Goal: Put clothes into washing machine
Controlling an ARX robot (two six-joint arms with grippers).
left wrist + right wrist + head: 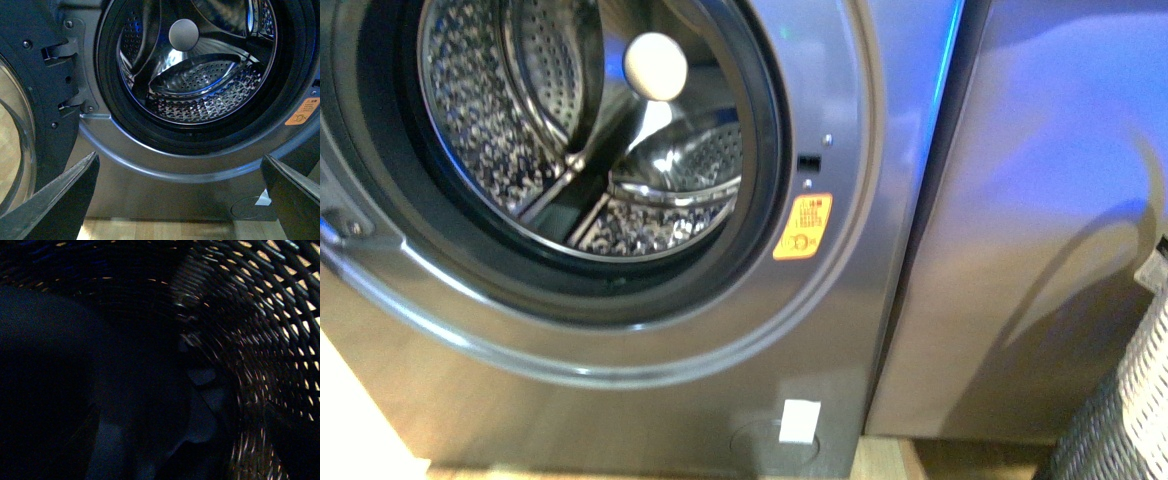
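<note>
The washing machine is silver-grey, and its porthole is open onto the perforated steel drum. The drum looks empty, and a yellow sticker sits beside the gasket. The machine also fills the left wrist view. My left gripper is open and empty, low in front of the machine below the opening. The right wrist view is dim. It shows dark navy clothes lying inside the woven basket. My right gripper is down in the basket over the fabric, and its fingers do not show clearly.
The machine's door hangs open on its hinge at the left. A plain silver-grey cabinet stands right of the machine. The grey woven basket stands at the far right on the wooden floor.
</note>
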